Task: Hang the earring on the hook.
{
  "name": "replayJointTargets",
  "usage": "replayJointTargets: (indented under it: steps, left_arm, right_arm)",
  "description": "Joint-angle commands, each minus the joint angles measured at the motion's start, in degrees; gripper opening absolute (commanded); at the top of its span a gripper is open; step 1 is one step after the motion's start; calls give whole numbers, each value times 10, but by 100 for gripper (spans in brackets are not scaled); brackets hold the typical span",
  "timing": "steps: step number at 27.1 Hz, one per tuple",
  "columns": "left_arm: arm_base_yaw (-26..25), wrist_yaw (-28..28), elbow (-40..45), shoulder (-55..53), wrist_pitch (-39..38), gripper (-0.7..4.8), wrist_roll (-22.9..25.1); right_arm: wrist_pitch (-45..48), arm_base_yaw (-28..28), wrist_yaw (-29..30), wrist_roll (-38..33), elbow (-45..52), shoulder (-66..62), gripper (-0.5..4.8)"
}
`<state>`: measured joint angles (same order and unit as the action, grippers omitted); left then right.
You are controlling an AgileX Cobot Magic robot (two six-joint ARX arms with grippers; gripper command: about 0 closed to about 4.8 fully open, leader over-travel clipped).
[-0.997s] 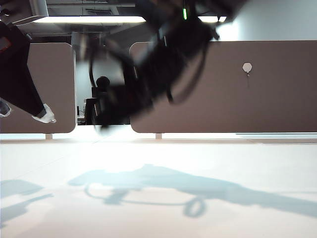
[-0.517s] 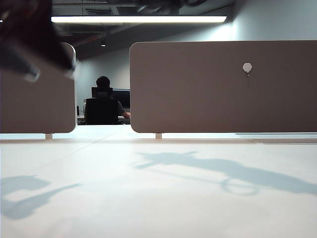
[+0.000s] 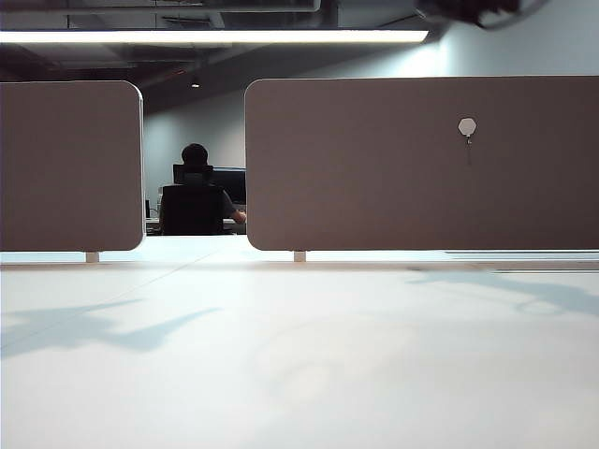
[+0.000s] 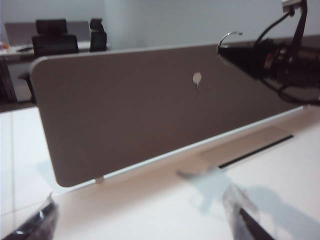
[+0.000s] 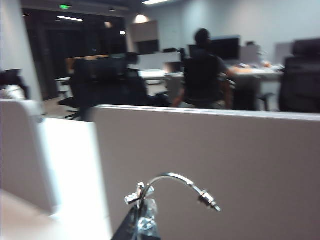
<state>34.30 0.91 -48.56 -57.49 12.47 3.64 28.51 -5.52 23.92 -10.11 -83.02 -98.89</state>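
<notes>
Silvery wire earring (image 5: 172, 187) stands up out of the right gripper (image 5: 140, 220), whose fingertips are pinched shut on its lower end beside the small cross-shaped piece; the arc rises free above the tips, presumably so the open hoop can be slipped over a prong. Right arm is high at the panel's top edge: left wrist view shows it dark at the panel's upper right corner, hoop (image 4: 229, 36) poking above the rim. Exterior view catches only a dark blur at the top right.

Hook (image 3: 467, 128), a white hexagonal pad with a thin prong hanging below it, sits on the brown divider panel (image 3: 374, 187), upper right part, bare. Earring is well apart from it, not yet hung.

Left gripper (image 4: 145, 220) is high over the white table (image 3: 299, 374), jaws spread wide, empty, facing the panel; likely parked clear.
</notes>
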Motion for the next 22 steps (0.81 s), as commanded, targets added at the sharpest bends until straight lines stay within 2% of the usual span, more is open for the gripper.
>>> replayJointTargets:
  steps: [1,6,9,16,22]
  left_arm:
    - [-1,-12,-42,-84,1,479,5]
    - [-16,-14,-90,-191,9,479,-1]
    - [-25,-12,-103,-227,12,479,-9]
    - [-49,-12,-104,-245,9,479,-8]
    - [-71,-15,-104,-245,5,479,-8]
  right_arm:
    - [-1,39,17,-36,-62,-54,-6]
    - [-7,74,34,-62,-157,-154,-6]
    - [-45,83,43,-62,-224,-219,-6]
    - [-75,89,36,-62,-378,-361,-6]
    - [-144,94,26,-66,-533,-463,-6]
